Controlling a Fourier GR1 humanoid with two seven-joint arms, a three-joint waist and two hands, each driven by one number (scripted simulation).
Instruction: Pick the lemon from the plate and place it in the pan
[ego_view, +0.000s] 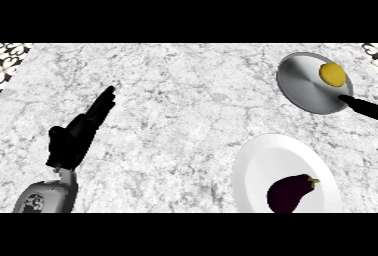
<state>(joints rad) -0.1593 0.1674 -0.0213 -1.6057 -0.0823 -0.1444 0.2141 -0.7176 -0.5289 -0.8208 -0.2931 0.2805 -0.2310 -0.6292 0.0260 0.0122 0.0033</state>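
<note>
At about eight o'clock, the robot's black left hand (74, 137) rises from its grey forearm with its fingers (103, 102) straight and together, pointing toward one o'clock. It holds nothing and touches nothing; it looks parked there, well apart from the things on the right. The grey-and-white marbled stone worktop (184, 100) lies bare between it and the crockery.

At about four o'clock sits a round white plate (258, 160), cut by the lower edge, carrying a dark purple aubergine (290, 193) with a small green stem. No lemon is on it.

At about two o'clock stands a round grey metal pan (303, 85), its black handle (360, 106) running toward the right edge. The round yellow lemon (333, 74) rests inside the pan, near its far right rim, so the placing appears already done. The right hand shows nowhere, which fits a finished job with nothing left to hold.
</note>
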